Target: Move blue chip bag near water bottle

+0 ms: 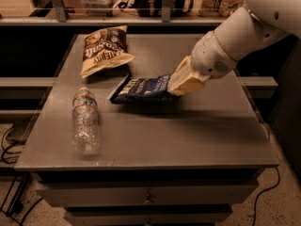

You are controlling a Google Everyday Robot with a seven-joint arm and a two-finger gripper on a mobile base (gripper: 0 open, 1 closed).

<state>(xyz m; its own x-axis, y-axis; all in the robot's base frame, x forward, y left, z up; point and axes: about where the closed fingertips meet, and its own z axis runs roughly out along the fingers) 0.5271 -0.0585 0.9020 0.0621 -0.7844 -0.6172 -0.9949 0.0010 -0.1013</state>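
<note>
Found the crinkled dark navy-blue snack bag with white lettering (141, 88) gripped at the end farthest from the clear, crinkly plastic water bottle with a white cap (85, 121). Saw it raised a little off the grey speckled surface (188, 135), with a dark shadow beneath. Could not tell whether the free end touched down. Placed it to the camera-right of the bottle and slightly farther back, near the capped end but apart, with a strip of bare surface between.

Noted the cream two-finger hand (186, 79) clenched on that far end of the bag, well to the right of the bottle, at the tip of the white arm (235, 36) reaching in from the upper right. Saw the bottle lying on its side, cap pointing away from the camera. Saw the brown-and-yellow chip bag (104, 50) lying flat behind the bottle, apart from both.

Judged the grasp and lift done, and the carry toward the bottle well along. Judged as left: closing the last gap, lowering the bag just beside the bottle, letting go, and drawing the hand clear. Could perhaps call it near already, yet not finished while gripped and off the surface. Reckoned the loose free end likeliest to nudge the bottle, round and prone to roll.
</note>
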